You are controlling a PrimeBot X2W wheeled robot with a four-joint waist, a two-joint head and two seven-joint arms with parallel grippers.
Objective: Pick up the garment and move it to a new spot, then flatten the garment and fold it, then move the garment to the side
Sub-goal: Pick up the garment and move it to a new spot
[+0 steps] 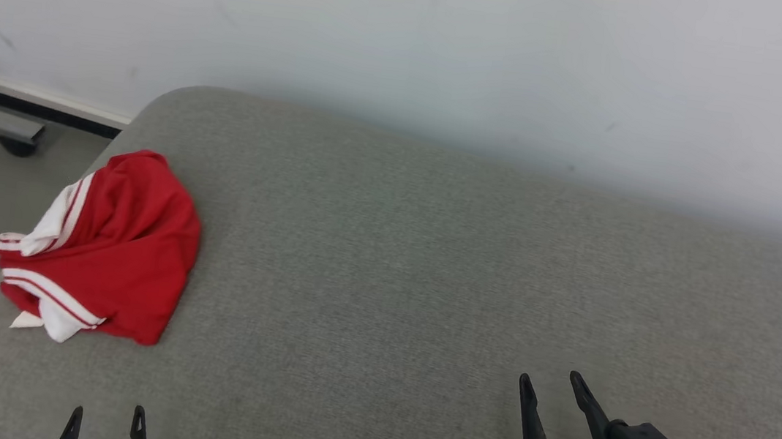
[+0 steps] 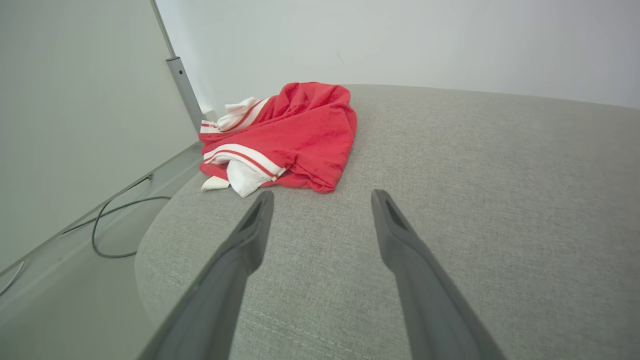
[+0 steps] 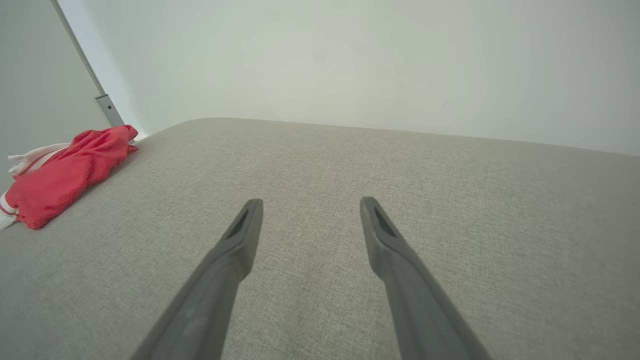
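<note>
Left claw (image 1: 108, 410) and right claw (image 1: 550, 376) gape empty; nudged, the crumpled red-and-white cloth garment (image 1: 115, 247) could slip off the left edge of the grey, seemingly upholstered cushion (image 1: 393, 264).

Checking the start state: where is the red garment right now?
In the head view the red garment lies bunched at the left end of the grey cushion, ahead of the left gripper.

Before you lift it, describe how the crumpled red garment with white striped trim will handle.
Probably floppy: the red garment lies in soft folds, so it should sag from a pinch. It looks thin, so likely light. Pushed across the grey woven cushion, it would probably bunch rather than slide.
</note>
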